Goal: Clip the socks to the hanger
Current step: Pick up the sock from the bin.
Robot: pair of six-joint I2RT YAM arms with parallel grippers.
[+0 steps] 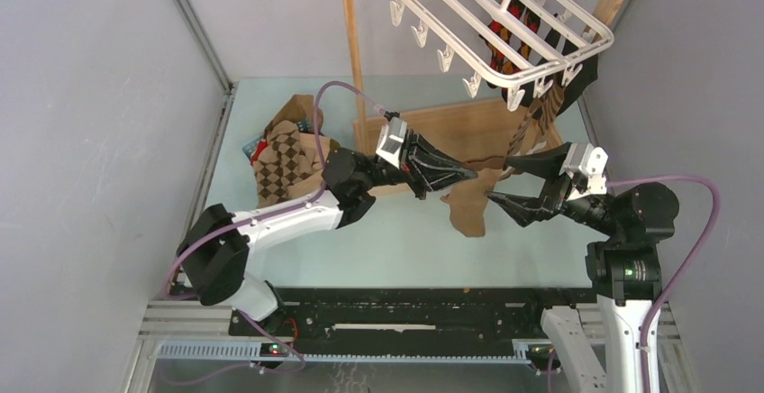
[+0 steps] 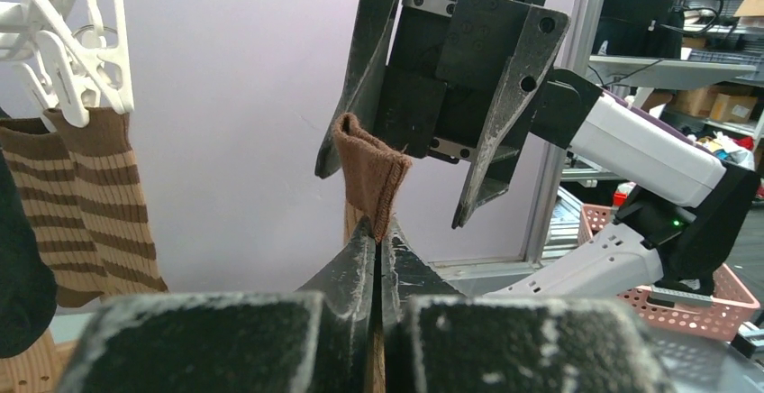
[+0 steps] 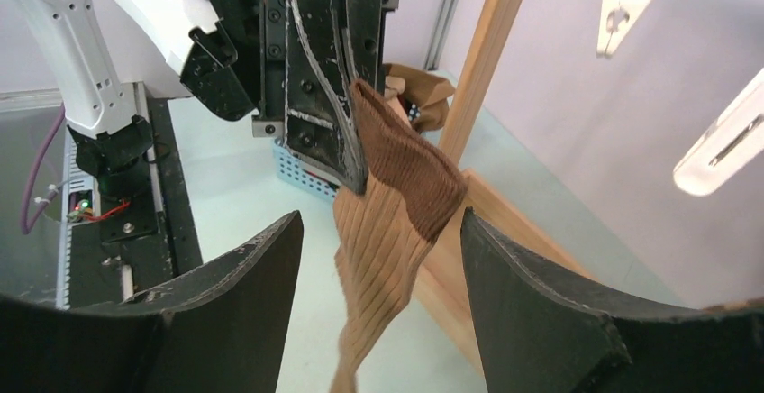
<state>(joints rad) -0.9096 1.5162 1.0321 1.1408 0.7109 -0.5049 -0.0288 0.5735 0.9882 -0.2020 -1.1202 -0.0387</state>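
left gripper (image 2: 375, 231) pinches tan sock (image 2: 369, 172); right gripper (image 3: 380, 226) spread around it

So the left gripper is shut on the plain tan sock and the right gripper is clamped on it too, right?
No: the left gripper is shut on the plain tan sock, but the right gripper stands open around it, as the right wrist view shows.

Overhead overview, close opposed wrist views, shared sock (image 2: 371, 172)
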